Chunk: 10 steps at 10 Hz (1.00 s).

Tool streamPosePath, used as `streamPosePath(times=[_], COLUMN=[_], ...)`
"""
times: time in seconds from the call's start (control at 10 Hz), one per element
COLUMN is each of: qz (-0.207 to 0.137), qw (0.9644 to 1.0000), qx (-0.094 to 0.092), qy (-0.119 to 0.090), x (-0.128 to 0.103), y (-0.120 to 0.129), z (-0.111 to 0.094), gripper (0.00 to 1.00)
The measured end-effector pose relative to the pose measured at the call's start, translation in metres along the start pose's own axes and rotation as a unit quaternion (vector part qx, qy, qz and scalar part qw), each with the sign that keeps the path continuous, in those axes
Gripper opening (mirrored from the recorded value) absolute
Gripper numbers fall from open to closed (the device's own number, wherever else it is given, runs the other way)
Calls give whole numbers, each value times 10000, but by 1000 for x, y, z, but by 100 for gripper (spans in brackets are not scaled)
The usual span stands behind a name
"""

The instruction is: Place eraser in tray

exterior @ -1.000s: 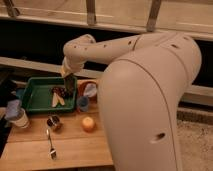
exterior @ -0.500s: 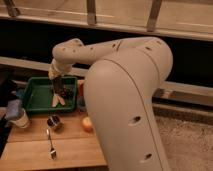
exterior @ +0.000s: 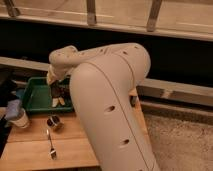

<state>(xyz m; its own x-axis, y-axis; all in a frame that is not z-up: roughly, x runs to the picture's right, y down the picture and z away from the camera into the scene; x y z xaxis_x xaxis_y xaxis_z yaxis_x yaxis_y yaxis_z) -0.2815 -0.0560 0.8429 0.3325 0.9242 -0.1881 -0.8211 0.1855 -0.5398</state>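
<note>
The green tray point(exterior: 34, 96) lies at the back left of the wooden table. My white arm reaches left across the view, and its dark gripper point(exterior: 54, 90) hangs down inside the tray's right half. It sits just above some pale pieces point(exterior: 58, 101) on the tray floor. I cannot make out the eraser as a separate thing; it may be hidden at the gripper.
A white cup point(exterior: 19, 119) with a blue thing on top stands at the tray's front left. A small dark metal cup point(exterior: 53, 122) and a spoon-like utensil point(exterior: 50, 145) lie on the wooden table point(exterior: 30, 150). My arm's bulk hides the table's right side.
The arm has swung left and farther from the camera, carrying the gripper further left and lower into the tray. The orange fruit and the bowl are now hidden behind the arm.
</note>
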Motion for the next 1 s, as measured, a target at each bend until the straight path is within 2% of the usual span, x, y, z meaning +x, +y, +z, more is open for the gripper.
streamPosePath(times=[0.2, 0.4, 0.6, 1.0], qz=[259, 535, 566, 571], qw=[9996, 9982, 9973, 9973], qx=[11, 33, 43, 48], qy=[102, 286, 460, 450], x=[7, 13, 19, 19], y=[-13, -32, -38, -40], z=[14, 16, 24, 23], gripper=[38, 59, 75, 75])
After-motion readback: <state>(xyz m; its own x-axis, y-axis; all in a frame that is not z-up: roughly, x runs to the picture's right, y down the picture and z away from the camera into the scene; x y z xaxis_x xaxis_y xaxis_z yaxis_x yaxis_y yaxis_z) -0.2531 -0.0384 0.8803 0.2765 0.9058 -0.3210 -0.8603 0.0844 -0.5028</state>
